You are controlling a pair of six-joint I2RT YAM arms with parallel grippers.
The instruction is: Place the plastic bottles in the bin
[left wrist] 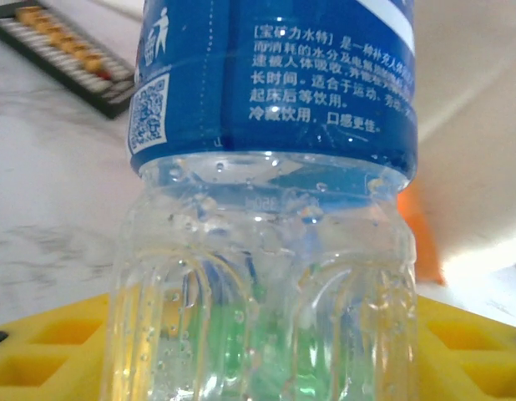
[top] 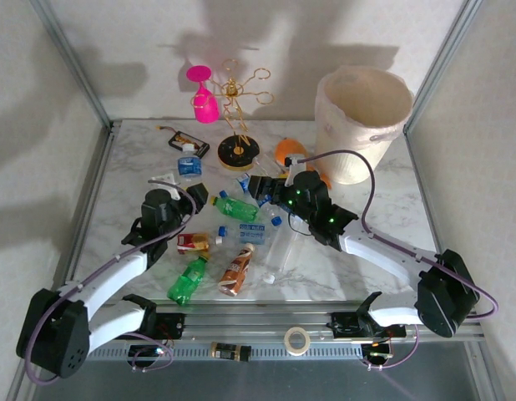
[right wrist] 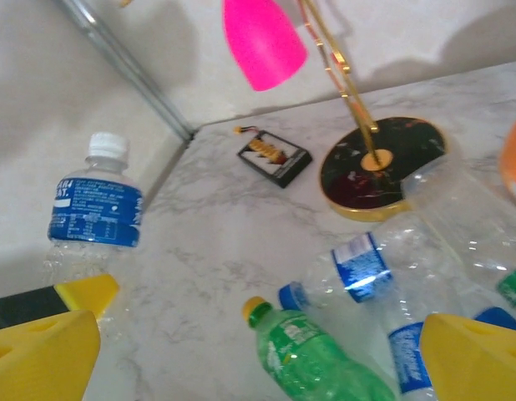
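Pincer, left: I am flanking an upright blue-labelled bottle with both fingers; whether clenched, I cannot tell. Pincer, right: I am hovering released above a green bottle and clear bottles lying on the table. Bin: standing at the table's far right, well apart.

The bin stands far right on the desk; the wire rack left of it, the flat device further left; plastic bottles lie scattered nearer.
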